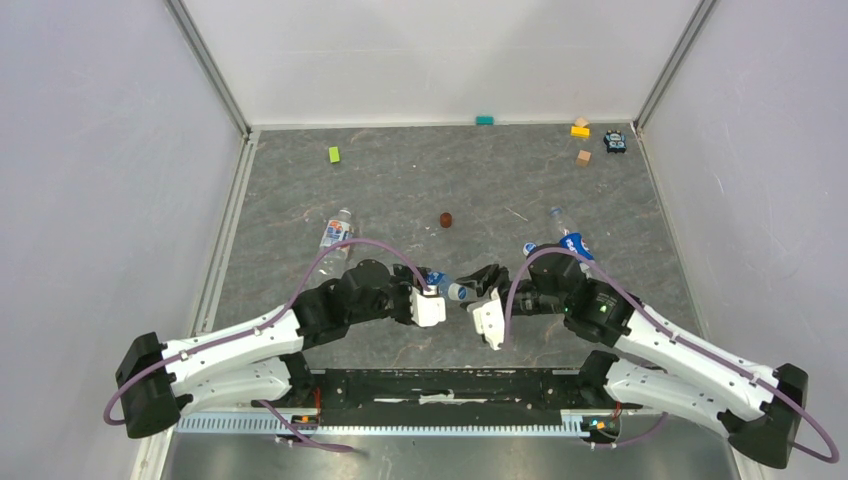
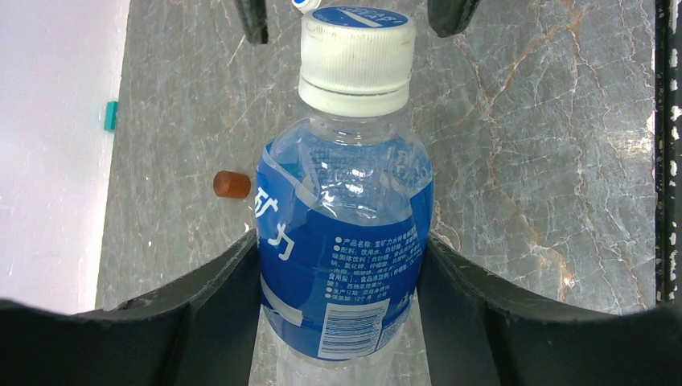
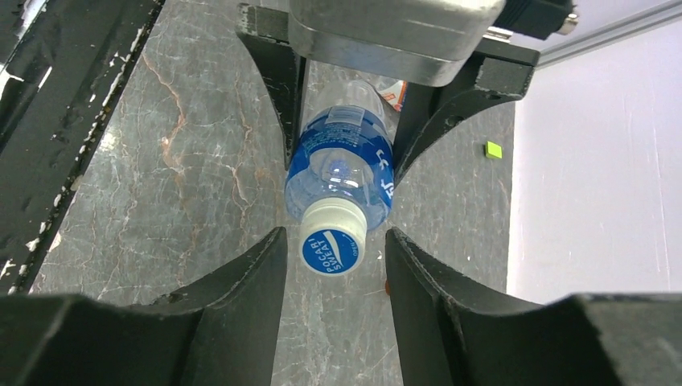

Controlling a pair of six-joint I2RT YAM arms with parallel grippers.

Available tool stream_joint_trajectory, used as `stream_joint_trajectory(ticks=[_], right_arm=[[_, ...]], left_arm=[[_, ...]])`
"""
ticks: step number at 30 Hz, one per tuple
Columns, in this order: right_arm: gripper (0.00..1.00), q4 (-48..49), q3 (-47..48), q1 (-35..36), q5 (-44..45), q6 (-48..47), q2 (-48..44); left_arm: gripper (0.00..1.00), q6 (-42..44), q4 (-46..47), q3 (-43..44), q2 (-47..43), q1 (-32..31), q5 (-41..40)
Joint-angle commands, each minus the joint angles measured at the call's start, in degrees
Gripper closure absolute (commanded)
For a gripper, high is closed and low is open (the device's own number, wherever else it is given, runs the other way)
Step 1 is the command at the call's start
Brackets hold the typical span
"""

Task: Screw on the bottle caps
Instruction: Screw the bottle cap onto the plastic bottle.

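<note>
Left fingers (image 2: 201,305) clamp one bottle (image 2: 346,233) at its label, sideways btwn both arms, over table (image 2: 547,161) front. Right fingers (image 3: 241,297), narrowly apart, flank its cap (image 3: 332,247) w/o touching. Risk: off-centre squeeze slips on cap, or twisting spins bottle in left grip, cross-threading.

bottle (image 2: 342,241): clear glossy plastic | cap (image 2: 356,60): ribbed whitish plastic | table (image 2: 547,161): matt marbled grey

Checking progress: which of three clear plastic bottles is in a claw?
The middle bottle, in the left claw; the left bottle and right bottle lie on the table.
</note>
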Motion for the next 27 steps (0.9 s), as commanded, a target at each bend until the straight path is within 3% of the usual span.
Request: stream_joint_trajectory(ticks=[1, 7, 13, 22, 27], right_arm=[[0.47, -1.5, 2.3, 0.6, 0.2, -2.5, 0.2], [0.52, -1.3, 1.3, 0.8, 1.7, -2.3, 0.7], [0.62, 1.3, 0.0, 0.9, 1.6, 2.8, 1.4], [0.86, 12.2, -1.8, 0.8, 5.0, 31.6, 1.3], [0.91, 12.7, -0.4, 0.8, 11.0, 49.0, 3.1]], left_arm=[[0.98, -2.2, 1.4, 2.6, -0.2, -0.2, 1.7], [0.98, -2.4, 1.7, 2.6, 0.1, -0.2, 2.1], [0.98, -2.7, 1.9, 2.6, -0.1, -0.2, 2.4], [0.98, -2.4, 3.2, 1.8, -0.7, -0.2, 0.6], [0.98, -1.8, 3.8, 1.5, -1.1, -0.2, -0.4]])
